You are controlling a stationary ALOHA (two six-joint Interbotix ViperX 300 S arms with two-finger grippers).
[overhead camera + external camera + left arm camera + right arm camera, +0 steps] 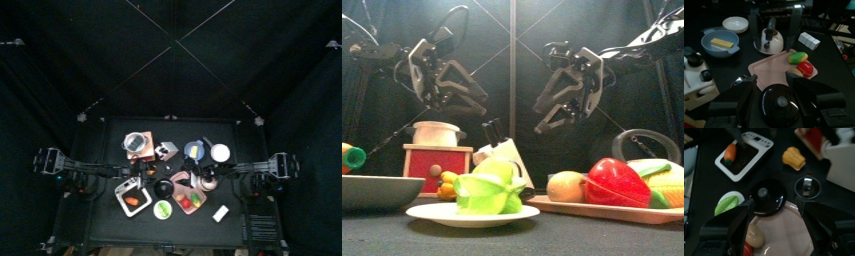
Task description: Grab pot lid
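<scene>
Pot lid (777, 101) lies below both the left pincer (777, 85) and right pincer (774, 208), each spread wide, empty.

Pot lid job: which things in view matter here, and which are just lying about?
For the job:
pot lid
left gripper
right gripper

Lying about:
kettle
blue bowl
white bowl
pink board
white tray with carrot
plate of greens
</scene>
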